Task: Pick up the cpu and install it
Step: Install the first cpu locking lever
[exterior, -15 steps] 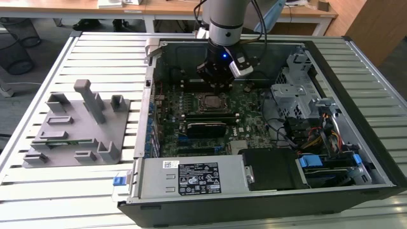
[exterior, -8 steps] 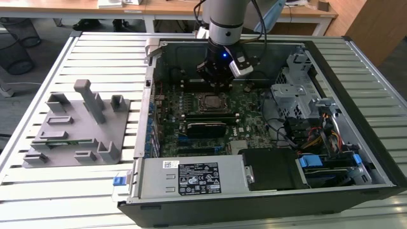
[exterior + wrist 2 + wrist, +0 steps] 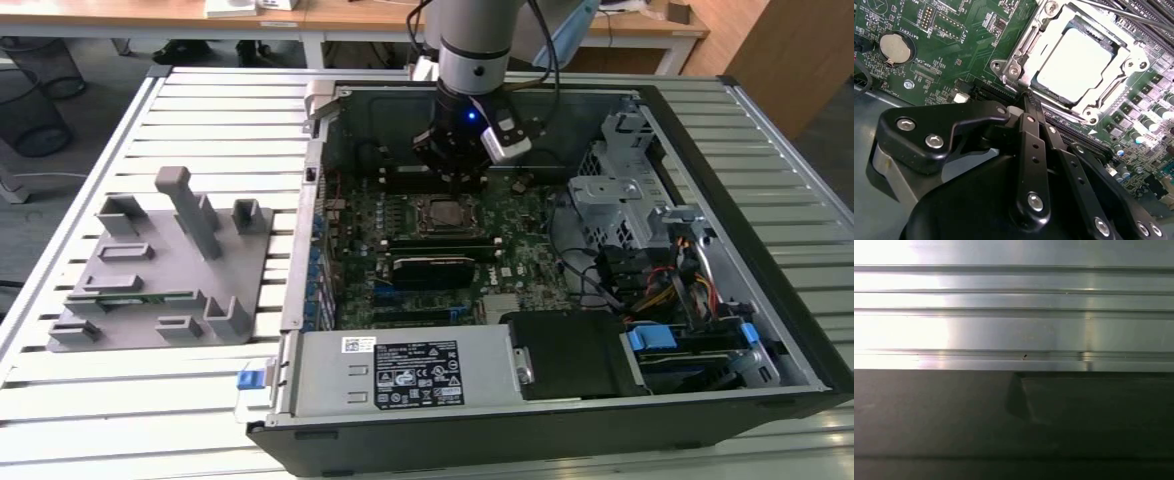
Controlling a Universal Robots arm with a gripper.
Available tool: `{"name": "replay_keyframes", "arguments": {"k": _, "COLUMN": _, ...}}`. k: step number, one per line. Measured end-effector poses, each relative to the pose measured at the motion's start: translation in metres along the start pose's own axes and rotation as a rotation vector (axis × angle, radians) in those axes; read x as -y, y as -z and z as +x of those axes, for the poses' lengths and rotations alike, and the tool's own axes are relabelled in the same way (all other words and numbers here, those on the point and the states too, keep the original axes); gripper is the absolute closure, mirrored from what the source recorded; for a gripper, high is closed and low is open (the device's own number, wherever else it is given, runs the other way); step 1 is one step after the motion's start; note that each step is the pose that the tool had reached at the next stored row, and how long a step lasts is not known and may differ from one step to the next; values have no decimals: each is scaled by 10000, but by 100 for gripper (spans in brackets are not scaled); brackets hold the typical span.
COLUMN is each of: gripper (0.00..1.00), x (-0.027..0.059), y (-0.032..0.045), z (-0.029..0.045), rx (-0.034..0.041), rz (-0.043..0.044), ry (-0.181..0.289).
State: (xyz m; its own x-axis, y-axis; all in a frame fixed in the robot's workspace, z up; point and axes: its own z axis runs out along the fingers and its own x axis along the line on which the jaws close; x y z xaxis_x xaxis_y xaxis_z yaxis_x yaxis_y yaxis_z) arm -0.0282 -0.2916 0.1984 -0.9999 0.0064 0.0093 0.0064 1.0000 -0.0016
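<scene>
On the slatted table (image 3: 200,90) we see the cpu (image 3: 1074,67) seated in the socket (image 3: 1019,47); our gripper (image 3: 1029,97), fingers together, hangs just beside that socket.

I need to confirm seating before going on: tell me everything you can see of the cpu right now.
The cpu is a small flat square with a pale silvery metal top, glaring under the light in the second wrist view. It lies flat inside the motherboard socket, ringed by the socket's metal frame, whose edges border it on all sides. In the exterior view it sits mid-board, just below the gripper. Nothing grips it; whether it is fully seated cannot be told.
</scene>
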Motion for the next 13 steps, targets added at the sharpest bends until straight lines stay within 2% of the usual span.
{"name": "replay_keyframes", "arguments": {"k": 13, "gripper": 89, "x": 5, "y": -19, "z": -1, "rx": 0, "rz": 46, "ry": 0}}
